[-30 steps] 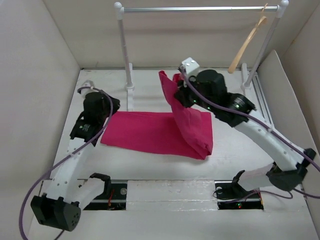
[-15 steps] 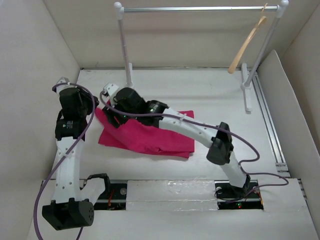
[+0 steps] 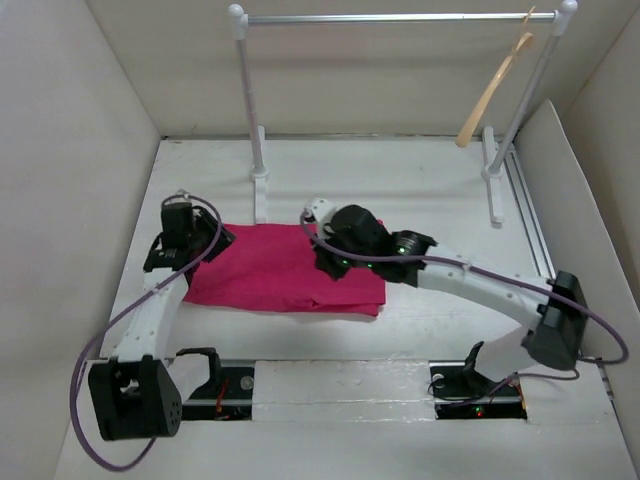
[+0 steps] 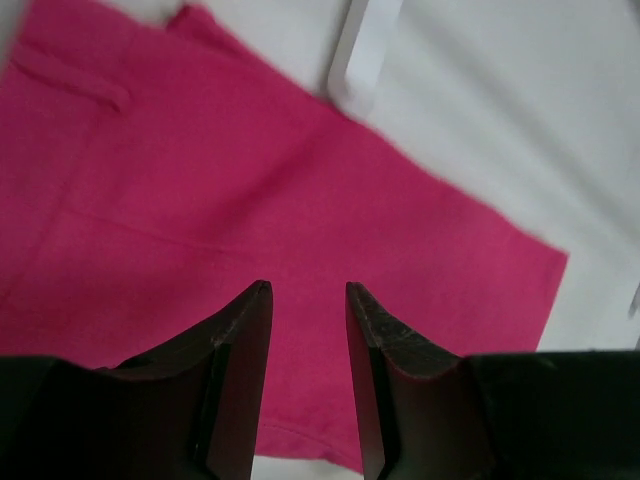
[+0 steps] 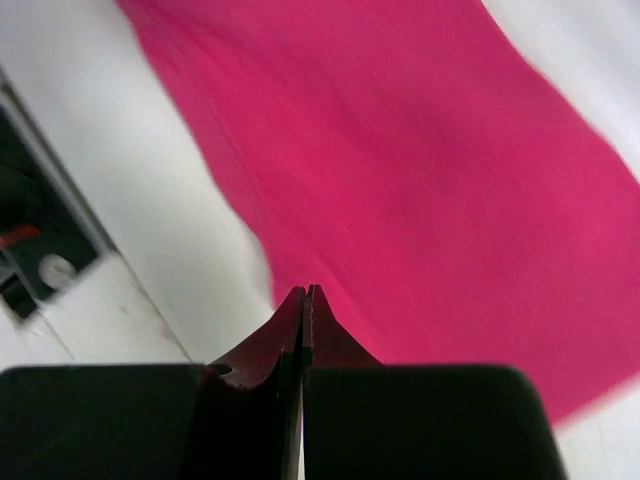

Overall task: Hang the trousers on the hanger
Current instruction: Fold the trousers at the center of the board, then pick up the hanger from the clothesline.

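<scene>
Risk: a lift of only 1 layer of the folded trousers (image 3: 270, 275) was judged likely, since the cloth was held by neither gripper.
Second risk: the hanger (image 3: 493, 92) could be knocked off the rail (image 3: 400, 17) by a hasty reach.
Trousers: laid flat on the table (image 3: 420, 190), well apart from the hanger.
Left gripper (image 4: 308, 300): jaws slightly parted, nothing gripped, positioned over the trousers' left end.
Right gripper (image 5: 303, 295): fingers pressed together, empty, positioned above the trousers' right half.

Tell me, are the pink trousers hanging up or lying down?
Lying down. The trousers lie flat on the table, while the hanger dangles bare from the rail.
</scene>
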You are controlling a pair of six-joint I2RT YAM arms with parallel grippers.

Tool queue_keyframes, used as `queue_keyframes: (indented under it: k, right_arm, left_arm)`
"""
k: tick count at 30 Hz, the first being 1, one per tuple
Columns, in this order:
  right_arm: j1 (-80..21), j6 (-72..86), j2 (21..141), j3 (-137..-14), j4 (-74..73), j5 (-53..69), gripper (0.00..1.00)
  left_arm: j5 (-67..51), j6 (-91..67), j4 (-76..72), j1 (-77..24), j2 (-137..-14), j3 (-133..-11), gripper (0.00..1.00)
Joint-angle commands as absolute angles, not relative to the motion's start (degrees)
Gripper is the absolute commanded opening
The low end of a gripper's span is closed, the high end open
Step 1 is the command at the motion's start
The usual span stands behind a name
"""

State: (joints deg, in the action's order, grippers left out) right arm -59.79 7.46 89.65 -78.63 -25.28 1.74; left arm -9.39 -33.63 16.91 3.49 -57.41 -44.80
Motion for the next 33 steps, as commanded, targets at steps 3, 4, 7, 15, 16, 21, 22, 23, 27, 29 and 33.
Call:
queue_keyframes:
  k: [3, 4, 7, 15, 16, 21, 22, 23, 27, 29, 33]
  right_arm:
    - [-57.0, 10.5, 78.6, -58.0, -20.8, -3.2, 0.02]
    - [-55.6, 11.2, 77.4, -52.2, -19.5, -3.1, 0.04]
    - [-53.2, 13.3, 75.1, -44.5, -16.5, -2.8, 0.05]
    - [-53.2, 15.0, 78.5, -34.1, -11.8, -2.4, 0.00]
    - [-53.9, 15.2, 77.7, -33.8, -12.0, -2.4, 0.00]
    - [-54.7, 11.8, 70.2, -40.7, -22.6, -3.6, 0.05]
    - [-54.7, 10.8, 68.8, -43.0, -24.7, -3.6, 0.17]
    - [-54.7, 8.5, 66.6, -45.9, -26.4, -3.4, 0.24]
    - [-49.5, 1.9, 64.3, -62.0, -35.3, -1.1, 0.58]
    - [-42.9, -2.3, 64.0, -72.5, -36.7, -0.4, 0.59]
    - [-26.3, -4.4, 64.4, -87.1, -34.6, 10.2, 0.00]
  left_arm:
    - [-19.2, -36.0, 6.3, -1.4, -66.8, -38.1, 0.32]
    - [-19.6, -37.0, 4.9, -1.4, -68.3, -37.1, 0.32]
    - [-19.0, -37.7, 2.0, -1.4, -73.9, -37.0, 0.32]
    - [-14.4, -37.5, 4.7, 11.1, -77.8, -32.8, 0.30]
    - [-13.7, -37.4, 5.7, 11.1, -76.5, -33.0, 0.30]
    - [-13.1, -37.9, 11.0, 11.1, -63.0, -37.6, 0.30]
    - [-13.5, -37.8, 11.2, 10.4, -61.5, -38.9, 0.31]
    - [-12.9, -37.7, 11.7, 9.4, -59.3, -40.5, 0.31]
    - [-10.8, -36.2, 13.7, 1.2, -60.7, -50.2, 0.20]
    - [-10.3, -36.0, 12.7, -4.9, -62.1, -51.1, 0.01]
    - [-4.2, -35.3, 11.6, -17.7, -64.4, -52.0, 0.00]
